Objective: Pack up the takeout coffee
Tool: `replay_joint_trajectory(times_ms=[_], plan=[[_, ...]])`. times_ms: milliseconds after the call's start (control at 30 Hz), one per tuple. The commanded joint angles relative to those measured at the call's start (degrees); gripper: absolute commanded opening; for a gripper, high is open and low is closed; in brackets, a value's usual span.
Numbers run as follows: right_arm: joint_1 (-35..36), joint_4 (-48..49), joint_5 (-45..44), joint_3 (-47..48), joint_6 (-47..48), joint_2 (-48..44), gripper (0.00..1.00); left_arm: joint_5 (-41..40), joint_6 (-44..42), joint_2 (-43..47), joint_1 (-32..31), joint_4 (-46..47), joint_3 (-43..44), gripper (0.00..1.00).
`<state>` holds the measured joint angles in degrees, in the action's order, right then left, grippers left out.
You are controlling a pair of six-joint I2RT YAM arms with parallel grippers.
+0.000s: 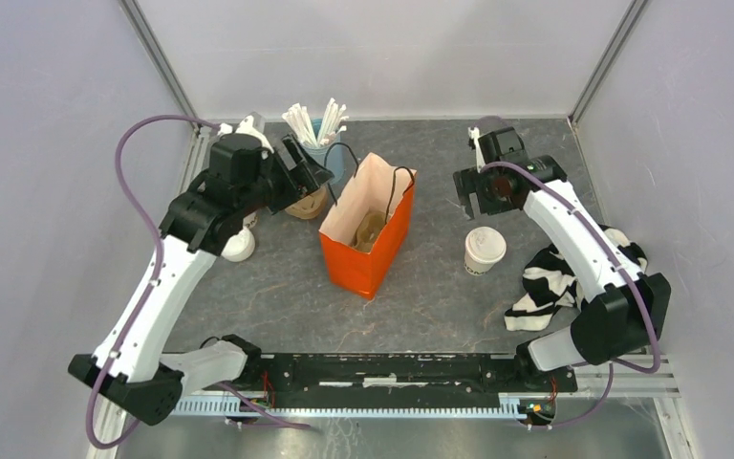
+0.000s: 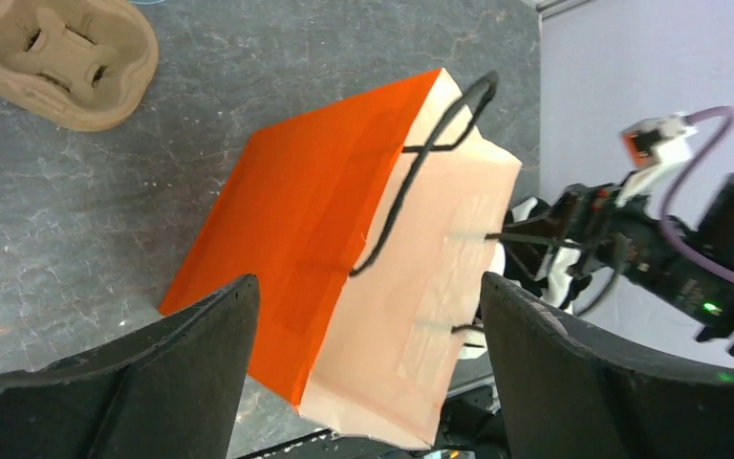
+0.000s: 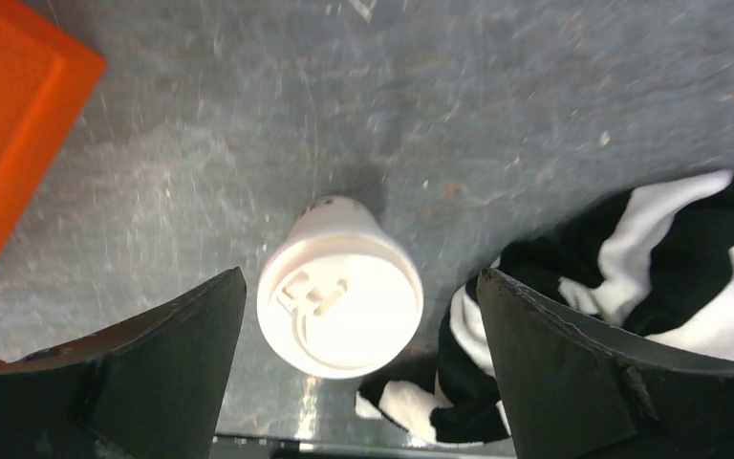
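Note:
The takeout coffee (image 1: pixel 485 251), a cream paper cup with a white lid, stands upright on the grey table right of the orange paper bag (image 1: pixel 368 229). My right gripper (image 1: pixel 473 201) hovers just behind and above it, open. In the right wrist view the lid (image 3: pixel 339 301) lies below and between the spread fingers, untouched. My left gripper (image 1: pixel 313 164) is open at the bag's back left, holding nothing. In the left wrist view the bag (image 2: pixel 315 239) stands beyond the wide-apart fingertips (image 2: pixel 234 306). The bag's mouth is open, with a brown shape (image 1: pixel 368 232) inside.
A brown pulp cup carrier (image 2: pixel 67 57) lies behind the bag's left side. White sticks stand in a blue cup (image 1: pixel 317 124) at the back. A black-and-white cloth (image 1: pixel 559 273) lies right of the coffee. White lids (image 1: pixel 239 249) sit under the left arm.

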<state>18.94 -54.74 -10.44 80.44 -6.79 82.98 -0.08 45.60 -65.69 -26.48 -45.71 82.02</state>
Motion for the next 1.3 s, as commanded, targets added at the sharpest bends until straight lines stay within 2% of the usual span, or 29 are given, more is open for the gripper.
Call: replay_joint_trajectory(times_ms=[0, 267, 467, 833, 1100, 1267], plan=[[-0.5, -2.0, 3.5, -2.4, 0.6, -2.8, 0.98, -0.8, 5.1, 4.8, 0.1, -2.3, -1.0, 0.91], [-0.5, 0.9, 8.0, -11.1, 2.6, -5.9, 0.98, 2.5, 7.9, 8.4, 0.1, -2.3, -5.7, 0.9], [-0.5, 1.6, 5.9, -12.2, 3.9, -5.3, 0.98, 5.6, 8.6, 7.5, 0.1, -2.3, -6.3, 0.9], [-0.6, 2.6, 5.6, -14.5, 3.5, -5.4, 0.97, 6.6, 7.9, 6.4, 0.1, -2.4, -6.2, 0.91], [-0.8, 3.3, 6.1, -15.2, 3.5, -5.7, 0.88, 6.8, 7.6, 6.5, 0.1, -2.5, -6.3, 0.9], [-1.0, 3.6, 6.3, -15.9, 3.7, -5.6, 0.87, 6.6, 7.4, 6.2, 0.1, -3.1, -6.0, 0.89]])
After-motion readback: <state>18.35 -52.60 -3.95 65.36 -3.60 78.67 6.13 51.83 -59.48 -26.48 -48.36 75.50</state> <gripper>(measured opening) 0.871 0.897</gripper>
